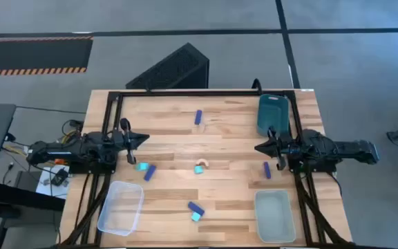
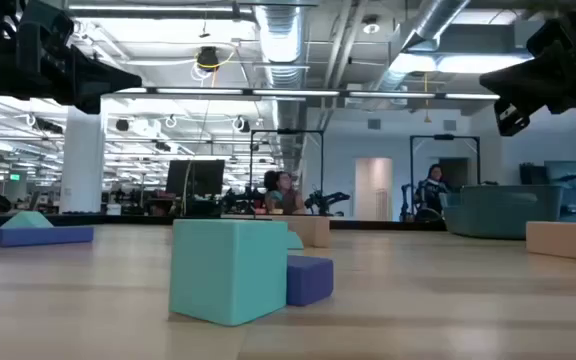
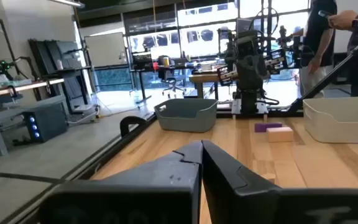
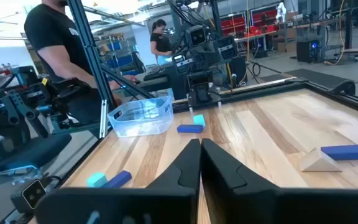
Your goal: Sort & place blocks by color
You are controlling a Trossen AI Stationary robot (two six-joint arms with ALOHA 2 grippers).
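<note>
Blocks lie scattered on the wooden table [image 1: 220, 190]. A blue bar [image 1: 197, 117] lies at the far middle, a teal cube [image 1: 141, 167] and blue bar [image 1: 150, 173] at the left, and a tan arch [image 1: 200, 167] in the centre. Another blue bar [image 1: 267, 170] lies at the right. At the near edge are a blue bar [image 1: 196, 207] and a teal cube [image 2: 230, 270]. My left gripper [image 1: 144, 138] hovers shut over the table's left part. My right gripper [image 1: 258, 146] hovers shut over the right part. Each points toward the other, with nothing between its fingers.
A clear bin [image 1: 121, 206] sits at the near left and a pale teal bin [image 1: 274, 216] at the near right. A darker teal bin [image 1: 272, 113] is at the far right. A black frame [image 1: 206, 93] rims the table. People stand beyond it.
</note>
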